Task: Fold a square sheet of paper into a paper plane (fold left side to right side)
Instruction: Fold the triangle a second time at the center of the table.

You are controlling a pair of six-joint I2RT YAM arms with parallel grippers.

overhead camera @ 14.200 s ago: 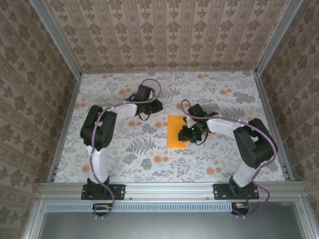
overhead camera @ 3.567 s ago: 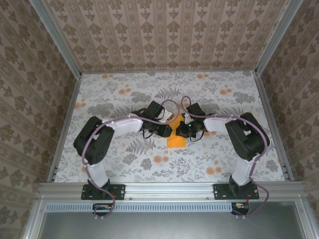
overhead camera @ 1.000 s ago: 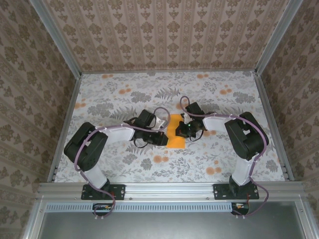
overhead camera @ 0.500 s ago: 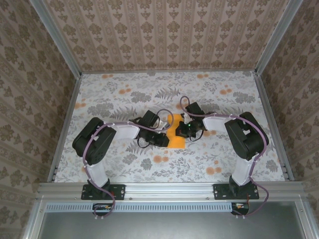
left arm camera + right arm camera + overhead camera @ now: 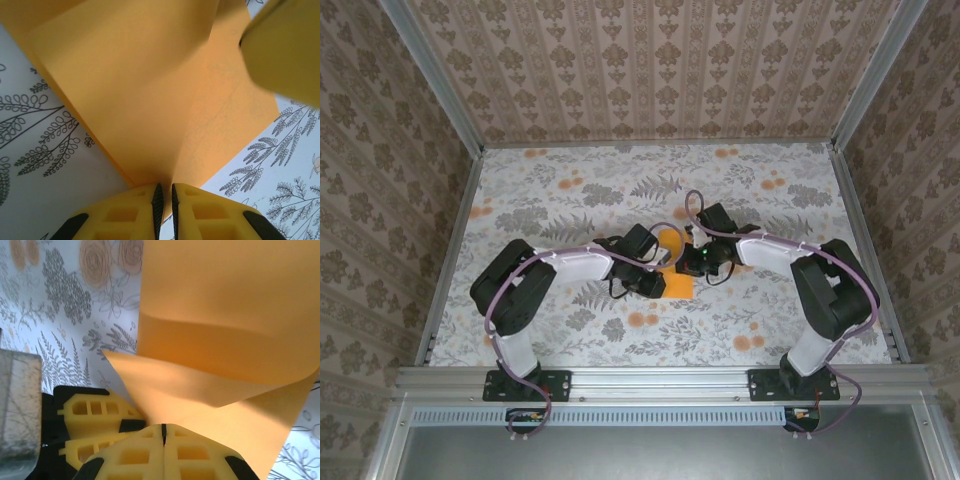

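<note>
Sheet of paper (image 5: 680,288): mid-table between the two grippers, partly folded, with part of it lifted off the cloth. It's thin, plain matte orange. In the left wrist view one layer stands over another in a soft curve. I can't make out a hard crease. The right wrist view shows a flap bowing up over a flatter layer.

Handling, my read:
- Near weightless and floppy, so it sags and springs back unless pinned.
- Creases are permanent, and an edge will tear if pulled against a clamp.
- It probably slides easily on the cloth.
- Take it at an edge or corner with a flat, shallow pinch. Hold the other side down while the flap goes left to right.

Right gripper (image 5: 163,427): pads (image 5: 125,455) pressed together with paper coming straight out of the seam, so it's clamped on the sheet.

Left gripper (image 5: 164,187): pads nearly touching, with a thin dark slit between them. The fold runs down to the tips. Can't tell if it actually grips.

Pads are yellow blocks with square cutouts. Table cover (image 5: 570,190) is smooth and pale, printed with grey leaves and orange blossoms. Walls (image 5: 650,70) have beige patterned wallpaper. A metal rail (image 5: 660,378) runs along the near edge.
</note>
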